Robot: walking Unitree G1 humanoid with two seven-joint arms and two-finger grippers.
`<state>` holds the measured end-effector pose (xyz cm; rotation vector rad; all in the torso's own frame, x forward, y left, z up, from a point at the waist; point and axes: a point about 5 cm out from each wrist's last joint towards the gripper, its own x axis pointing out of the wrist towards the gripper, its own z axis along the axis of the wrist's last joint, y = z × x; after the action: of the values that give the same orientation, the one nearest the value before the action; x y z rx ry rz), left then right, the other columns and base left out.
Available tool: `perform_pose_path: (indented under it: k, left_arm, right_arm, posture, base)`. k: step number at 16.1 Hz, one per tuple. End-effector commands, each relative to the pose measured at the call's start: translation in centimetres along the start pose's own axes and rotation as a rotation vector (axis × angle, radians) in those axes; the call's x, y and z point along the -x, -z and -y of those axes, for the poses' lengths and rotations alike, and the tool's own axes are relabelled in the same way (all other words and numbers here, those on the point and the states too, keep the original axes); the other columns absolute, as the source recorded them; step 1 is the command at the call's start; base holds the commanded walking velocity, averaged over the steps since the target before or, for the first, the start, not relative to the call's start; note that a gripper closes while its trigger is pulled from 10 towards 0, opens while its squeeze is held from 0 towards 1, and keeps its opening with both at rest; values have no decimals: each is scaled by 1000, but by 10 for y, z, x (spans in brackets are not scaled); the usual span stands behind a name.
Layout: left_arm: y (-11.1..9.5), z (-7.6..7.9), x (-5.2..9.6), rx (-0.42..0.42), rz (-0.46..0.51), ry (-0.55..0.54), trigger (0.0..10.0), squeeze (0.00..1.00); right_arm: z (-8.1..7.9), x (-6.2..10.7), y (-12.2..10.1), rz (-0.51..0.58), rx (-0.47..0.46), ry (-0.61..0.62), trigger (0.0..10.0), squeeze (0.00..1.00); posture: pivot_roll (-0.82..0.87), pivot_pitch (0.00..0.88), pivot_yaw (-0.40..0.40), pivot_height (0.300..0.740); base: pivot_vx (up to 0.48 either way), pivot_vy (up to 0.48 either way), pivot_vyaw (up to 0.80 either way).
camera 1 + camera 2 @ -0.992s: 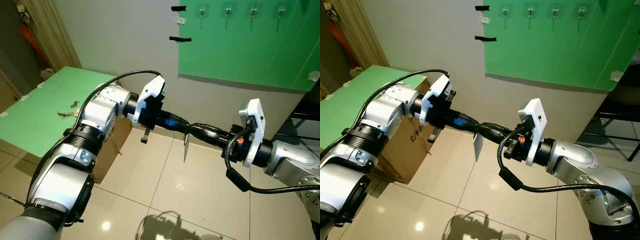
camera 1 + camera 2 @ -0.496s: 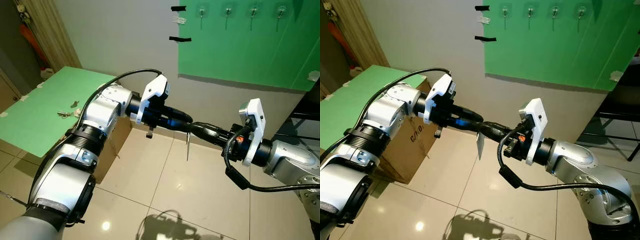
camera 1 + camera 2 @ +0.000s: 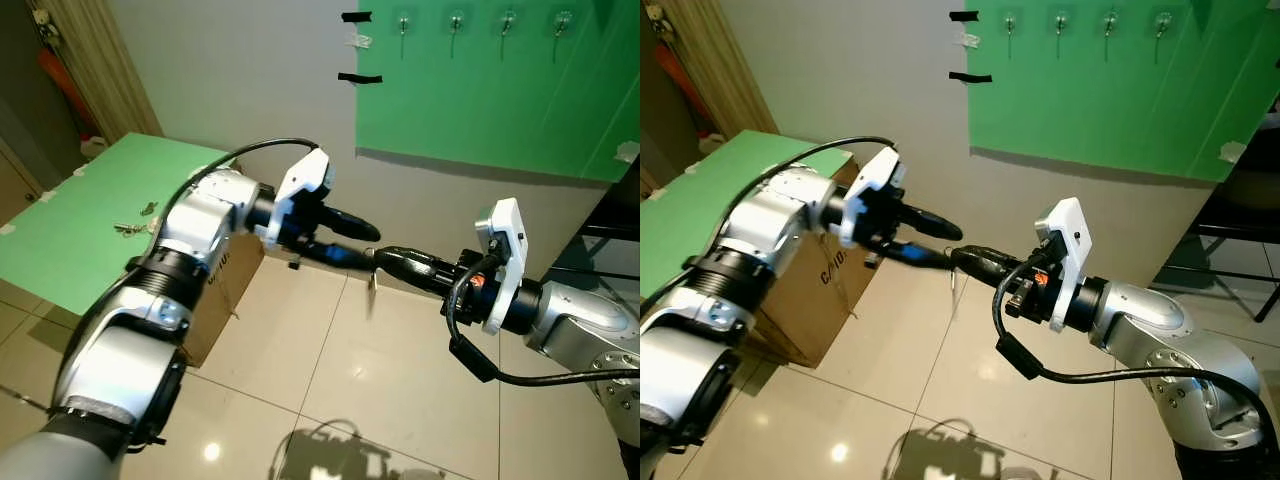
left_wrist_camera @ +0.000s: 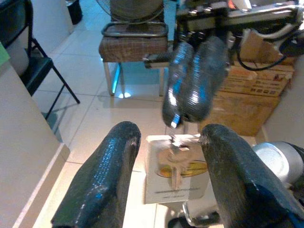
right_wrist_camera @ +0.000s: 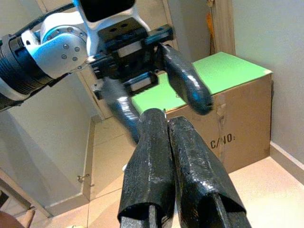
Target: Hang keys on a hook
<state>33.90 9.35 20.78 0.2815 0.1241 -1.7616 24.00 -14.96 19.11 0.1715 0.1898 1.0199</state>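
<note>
A key on a white tag [image 4: 174, 174] hangs from the tip of my right gripper [image 3: 378, 257], which is shut on its ring; in the eye views the tag [image 3: 371, 291] is a blur below that tip. My left gripper [image 3: 367, 246] stands open right at the right gripper's tip, one finger [image 4: 108, 176] on each side of the key, not touching it. Several hooks [image 3: 404, 22] stick out of the green wall panel [image 3: 480, 100] high at the back. In the right wrist view the shut right fingers [image 5: 156, 156] point at the left gripper [image 5: 161, 90].
A green tabletop [image 3: 80, 225] on a cardboard box [image 3: 228, 283] stands at my left, with another bunch of keys [image 3: 130, 228] on it. Black tape strips [image 3: 358, 77] mark the white wall. A dark chair [image 3: 612, 232] stands at the right. Tiled floor lies below.
My left gripper has opened and let go of the key; it was shut at the right gripper's tip before. The tag now swings from the right gripper.
</note>
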Motion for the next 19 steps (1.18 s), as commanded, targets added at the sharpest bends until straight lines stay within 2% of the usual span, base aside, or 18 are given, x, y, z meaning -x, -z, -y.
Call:
perform_pose_path:
  k: [1, 6, 8, 9, 10, 11, 12, 13, 14, 15, 16, 17, 18, 19]
  left_arm:
    - [0, 3, 4, -3, -5, 15, 10000, 0]
    - [6, 13, 15, 51, 48, -13, 10000, 0]
    - [14, 18, 31, 63, 58, -141, 10000, 0]
    - [19, 20, 40, 74, 73, -259, 10000, 0]
    - [27, 14, 43, 127, 153, -526, 10000, 0]
    - [27, 14, 43, 127, 153, -526, 10000, 0]
    - [42, 5, 46, 227, 223, -871, 10000, 0]
    - [54, 6, 47, 257, 217, -1030, 10000, 0]
    - [63, 9, 47, 261, 198, -1135, 10000, 0]
    - [79, 17, 41, 273, 147, -1252, 10000, 0]
    - [100, 33, 28, 321, 111, -1382, 10000, 0]
    - [111, 40, 23, 356, 94, -1428, 10000, 0]
    - [118, 47, 19, 356, 64, -1461, 10000, 0]
    - [125, 62, 10, 281, -17, -1454, 10000, 0]
  right_arm:
    - [1, 1, -3, 10, 19, 0, 0, 0]
    - [8, 4, 1, -5, 33, 44, 0, 0]
    - [15, 11, 6, -16, 41, 100, 0, 0]
    - [23, 18, 11, 10, 28, 197, 0, 0]
    - [37, 27, 22, 56, 5, 405, 0, 0]
    - [37, 27, 22, 56, 5, 405, 0, 0]
    - [44, 32, 36, 85, -15, 593, 0, 0]
    - [44, 34, 44, 92, -7, 680, 0, 0]
    - [43, 35, 50, 94, 9, 738, 0, 0]
    - [42, 37, 61, 122, -4, 847, 0, 0]
    - [38, 41, 78, 120, 42, 975, 0, 0]
    - [36, 44, 85, 123, 66, 1022, 0, 0]
    - [35, 48, 90, 124, 104, 1054, 0, 0]
    - [33, 62, 102, 113, 142, 1144, 0, 0]
  posture:
    - [-298, 1, 119, 740]
    - [-281, 0, 118, 740]
    - [-260, 0, 113, 740]
    - [-239, 0, 103, 740]
    - [-226, 0, 98, 740]
    - [-226, 0, 98, 740]
    - [-207, 0, 87, 740]
    - [-205, 0, 83, 740]
    - [-205, 0, 83, 740]
    - [-198, 0, 76, 740]
    - [-199, 0, 75, 740]
    - [-199, 0, 73, 740]
    - [-201, 0, 70, 740]
    - [-198, 0, 70, 740]
  base:
    - [0, 0, 0]
    - [0, 0, 0]
    - [0, 0, 0]
    - [0, 0, 0]
    - [0, 0, 0]
    - [0, 0, 0]
    - [0, 0, 0]
    - [0, 0, 0]
    - [0, 0, 0]
    - [0, 0, 0]
    - [0, 0, 0]
    - [0, 0, 0]
    - [0, 0, 0]
    - [0, 0, 0]
